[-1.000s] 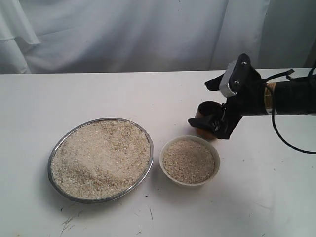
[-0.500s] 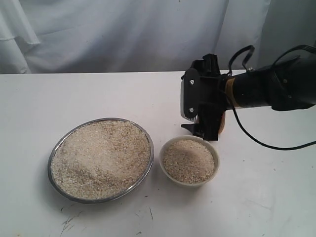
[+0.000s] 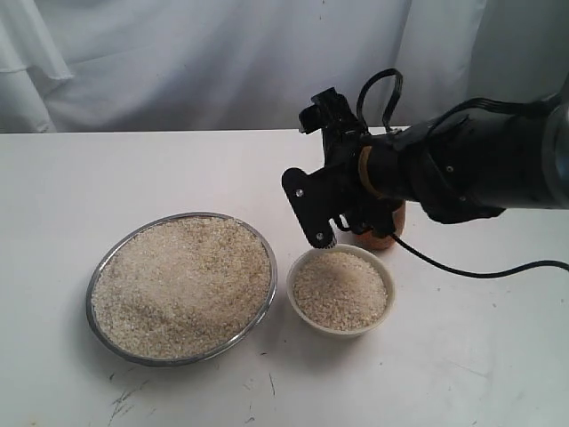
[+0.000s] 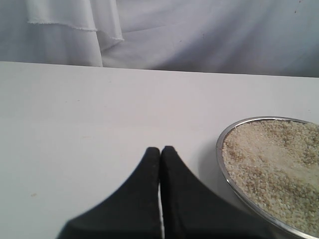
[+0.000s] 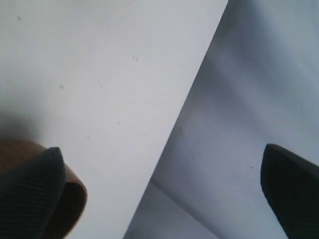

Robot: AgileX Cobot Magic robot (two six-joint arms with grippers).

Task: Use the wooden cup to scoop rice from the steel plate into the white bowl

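Exterior view: the wooden cup (image 3: 380,237) is seen just behind the white bowl (image 3: 388,294), partly hidden by the right gripper (image 3: 348,229). Its 2 fingers are spread wide, nothing clamped between them; the cup is seen right beside 1 finger (image 5: 35,194).

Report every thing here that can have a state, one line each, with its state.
steel plate: heaped with rice.
white bowl: nearly full of rice.
wooden cup: on the table behind the white bowl, mostly hidden, not gripped.
right gripper: jaws wide open, one beside the wooden cup.
left gripper: jaws shut, empty.
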